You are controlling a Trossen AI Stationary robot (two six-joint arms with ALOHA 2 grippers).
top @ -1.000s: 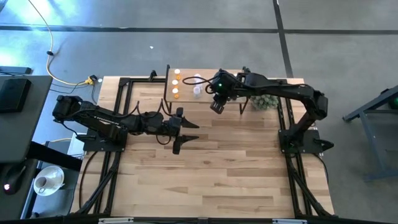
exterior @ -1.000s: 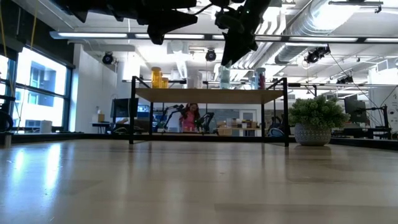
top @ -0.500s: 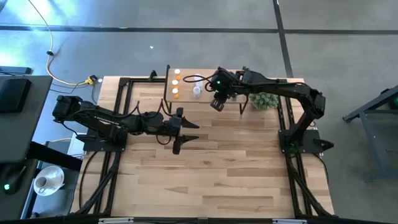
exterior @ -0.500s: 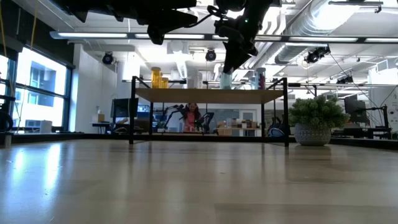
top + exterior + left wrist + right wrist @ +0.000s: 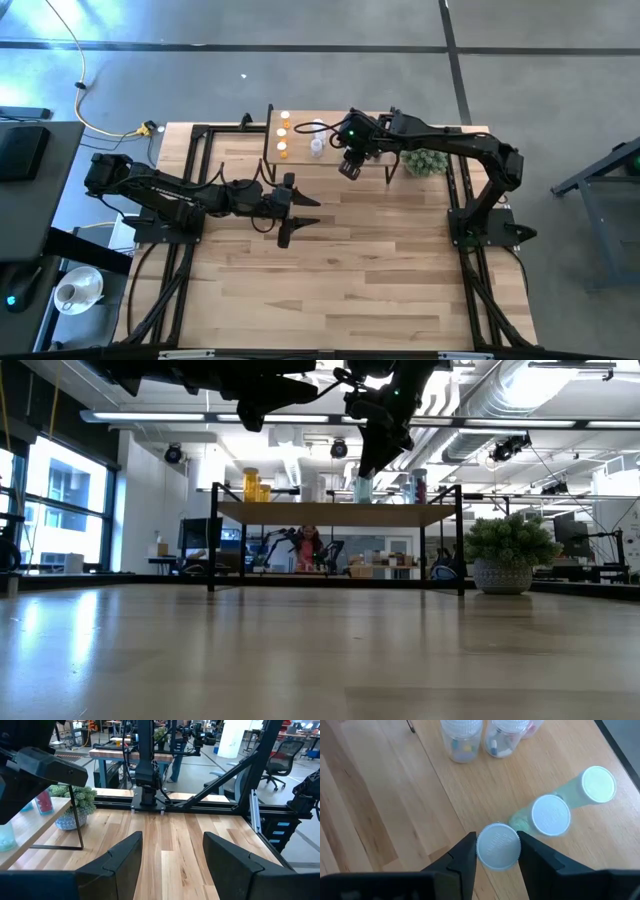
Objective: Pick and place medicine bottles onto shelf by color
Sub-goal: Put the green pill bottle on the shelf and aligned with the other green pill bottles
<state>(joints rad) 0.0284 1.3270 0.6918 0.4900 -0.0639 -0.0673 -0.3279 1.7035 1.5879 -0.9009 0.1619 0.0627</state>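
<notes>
Right claw (image 5: 497, 851): over the shelf (image 5: 410, 805), fingers either side of a white-capped green bottle (image 5: 498, 846). The fingers sit against the cap, so we count the bottle as pinched; whether its base already stands on the board we cannot tell.

Just ahead of that claw: two more green bottles (image 5: 551, 815), one touching the pinched one, the other next along; we read this as the green row, with the third being added.

Farther ahead of the claw, across the board: two clear-looking bottles (image 5: 462, 737) with small pills inside, side by side (a pink one may stand past them, mostly cut off).

Far end of the shelf from the claw, in the high view: orange bottles (image 5: 283, 134) in a line, well apart from the green group.

Left claw (image 5: 172, 860): fingers spread, nothing between them, parked over bare table (image 5: 180, 840), well apart from the shelf. We count it as waiting.

Potted plant (image 5: 505, 555): on the table beside the shelf's end, not part of the sort.

Tally, as we judge it: orange placed, green nearly complete, the other colours at least partly placed. We see no bottles on the table in any view, so this may be among the last placements. Left to do: let go of the green bottle and lift clear without tipping its neighbour.
</notes>
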